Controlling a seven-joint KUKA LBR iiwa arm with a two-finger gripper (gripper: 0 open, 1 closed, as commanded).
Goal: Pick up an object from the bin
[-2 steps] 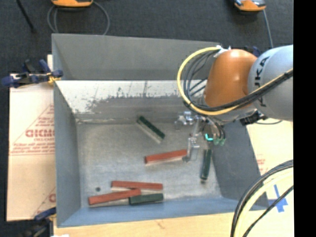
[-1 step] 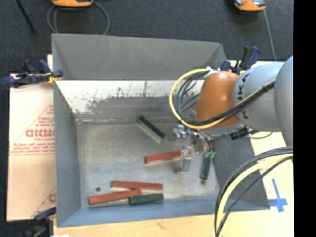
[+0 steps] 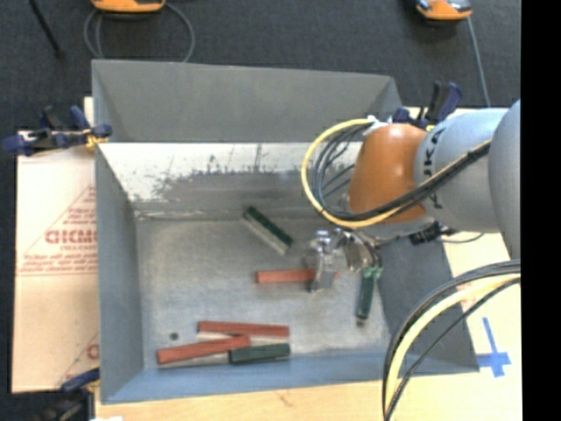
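My gripper (image 3: 323, 270) is low in the bin's middle right, its metal fingers at the right end of a short red stick (image 3: 282, 277) that lies flat on the floor. Whether the fingers close on the stick I cannot make out. A dark green marker (image 3: 365, 295) lies just right of the gripper, pointing toward the front. Behind and left of the gripper a green and tan flat bar (image 3: 267, 229) lies at a slant.
Near the front wall lie two long red sticks (image 3: 219, 340) and a dark green stick (image 3: 259, 353). The arm with its orange cover and looped cables hangs over the bin's right side.
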